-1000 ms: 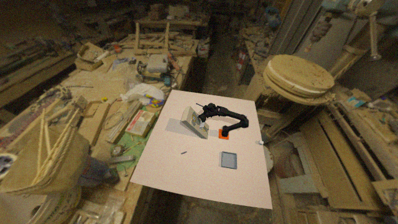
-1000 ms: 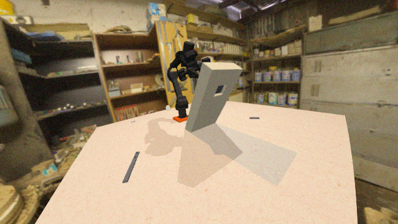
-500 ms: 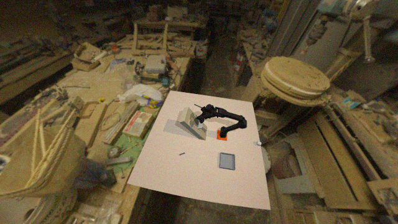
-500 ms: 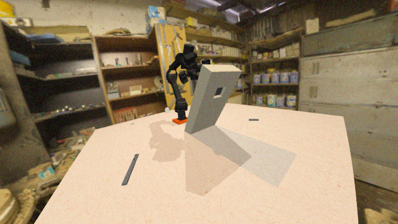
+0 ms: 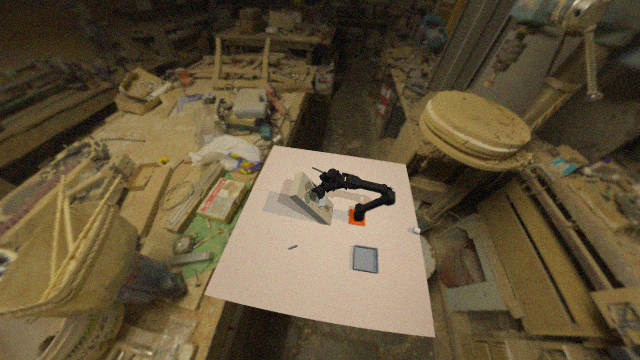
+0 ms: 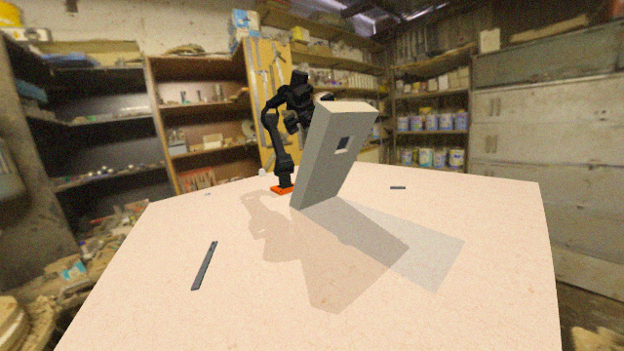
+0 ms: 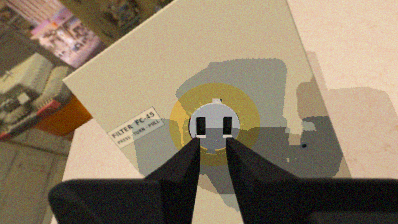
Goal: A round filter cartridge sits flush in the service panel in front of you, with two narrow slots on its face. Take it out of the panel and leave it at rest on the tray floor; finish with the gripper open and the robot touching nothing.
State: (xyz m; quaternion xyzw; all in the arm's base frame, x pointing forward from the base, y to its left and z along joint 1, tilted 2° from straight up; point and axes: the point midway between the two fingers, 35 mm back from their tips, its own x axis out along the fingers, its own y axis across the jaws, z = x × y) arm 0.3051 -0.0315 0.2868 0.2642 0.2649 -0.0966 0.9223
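top view: the black arm [image 5: 367, 187] reaches left from its orange base plate [image 5: 351, 220] to the sloped beige service panel [image 5: 306, 206] on the pale table [image 5: 300, 285]. the claw [image 5: 317, 194] is at the panel's face, too small here to read its fingers. a grey tray [image 5: 365, 259] lies nearer on the table, well apart from the panel. a small dark strip [image 5: 292, 247] lies left of the tray.

exterior view: the panel [image 6: 322, 161] is seen from behind, leaning, with a small square opening in its back. the arm [image 6: 280, 132] stands on its far side; claw and cartridge are hidden by the panel. a long dark bar [image 6: 204, 265] lies near on the left.

wrist view: the round grey filter cartridge [image 7: 214, 124] sits in the panel [image 7: 150, 75] inside a yellow ring [image 7: 182, 120], with two dark upright slots on its face. the claw [image 7: 213, 144] is set narrow and grips nothing; its two black fingers point at the cartridge, each tip just below one slot. whether they touch the face cannot be told. a label [image 7: 136, 128] sits left of the ring.
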